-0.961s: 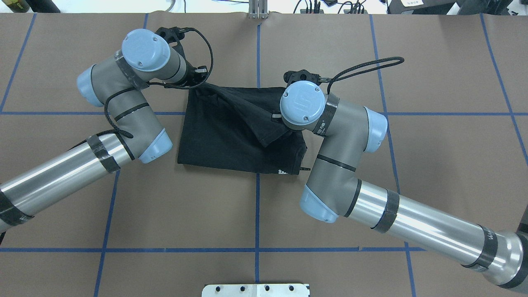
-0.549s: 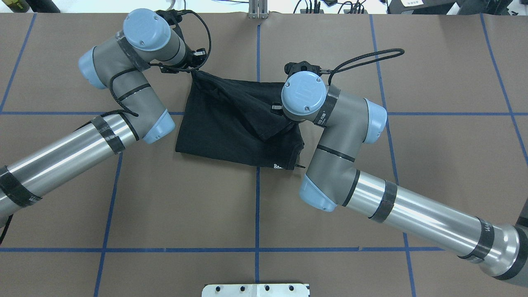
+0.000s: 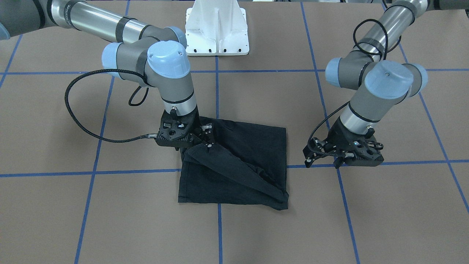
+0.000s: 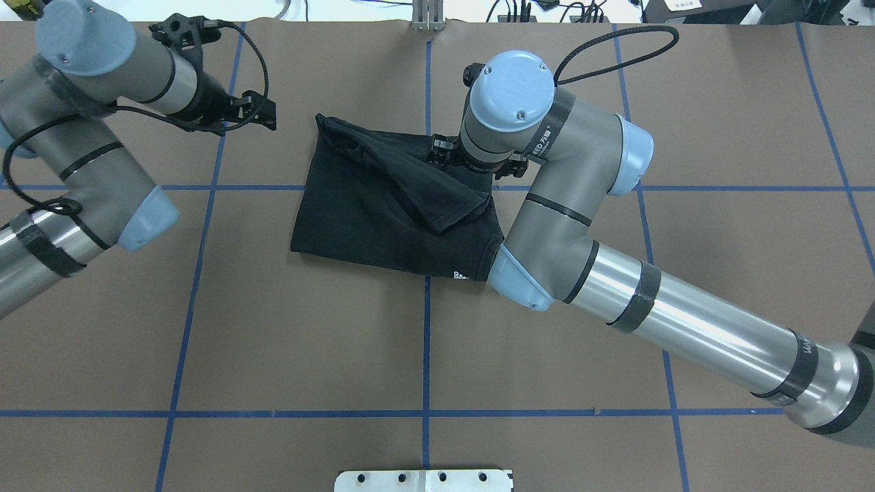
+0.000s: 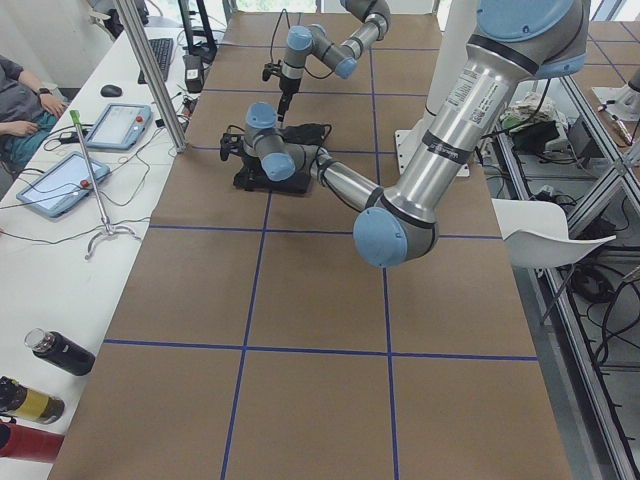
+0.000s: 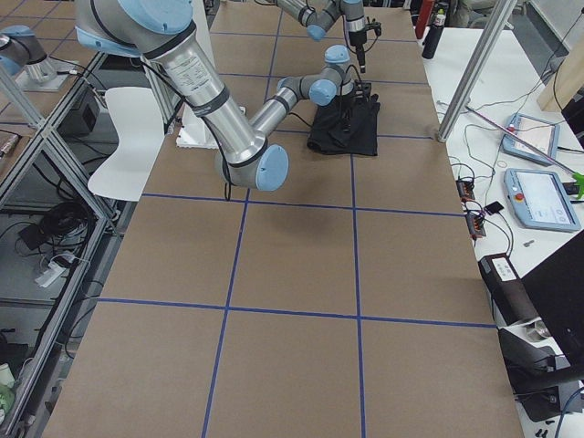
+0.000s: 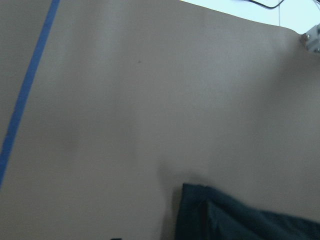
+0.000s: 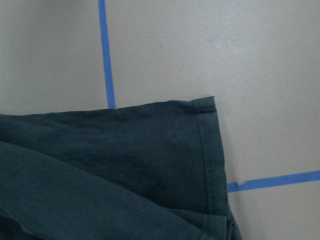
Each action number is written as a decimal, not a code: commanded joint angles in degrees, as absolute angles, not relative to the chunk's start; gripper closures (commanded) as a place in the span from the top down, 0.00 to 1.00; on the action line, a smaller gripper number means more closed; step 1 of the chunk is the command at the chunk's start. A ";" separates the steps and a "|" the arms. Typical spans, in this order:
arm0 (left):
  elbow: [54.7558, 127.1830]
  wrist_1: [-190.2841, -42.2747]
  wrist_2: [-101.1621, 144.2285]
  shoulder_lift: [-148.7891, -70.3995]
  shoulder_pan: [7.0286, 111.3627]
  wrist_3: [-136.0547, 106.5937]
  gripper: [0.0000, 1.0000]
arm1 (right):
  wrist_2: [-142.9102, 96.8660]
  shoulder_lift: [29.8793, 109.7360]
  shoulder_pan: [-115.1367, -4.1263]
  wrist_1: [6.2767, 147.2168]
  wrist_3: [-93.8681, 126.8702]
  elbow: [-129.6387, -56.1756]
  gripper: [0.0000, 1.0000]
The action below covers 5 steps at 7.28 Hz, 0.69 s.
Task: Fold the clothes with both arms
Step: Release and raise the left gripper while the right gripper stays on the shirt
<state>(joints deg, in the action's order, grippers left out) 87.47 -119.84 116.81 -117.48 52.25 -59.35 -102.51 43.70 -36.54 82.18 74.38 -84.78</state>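
Note:
The black T-shirt lies folded on the brown table, with a diagonal flap across its top. Its print is hidden except for a small white mark at the near edge. My right gripper hovers just above the shirt's far right corner with its fingers apart and holds nothing. The right wrist view shows that hem corner lying flat. My left gripper is open and empty, off to the left of the shirt, on the right as seen from the front. The left wrist view shows only the shirt's corner.
The white pedestal base stands at the robot's side of the table. Blue tape lines grid the brown surface. An operator desk with tablets and bottles runs along the far side.
My left gripper let go of the shirt's far left corner and moved away to the left. My right wrist rose and shifted toward the far edge. The shirt stayed on the table.

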 commanded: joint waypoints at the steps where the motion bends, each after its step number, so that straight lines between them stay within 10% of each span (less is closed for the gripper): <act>1: 90.26 -119.97 117.25 -114.35 52.47 -57.39 1.00 | -97.25 39.66 -31.24 86.19 73.93 -84.21 1.00; 5: 91.22 -119.80 117.60 -114.26 52.56 -57.57 1.00 | -83.43 28.68 -26.90 89.82 56.47 -68.34 0.98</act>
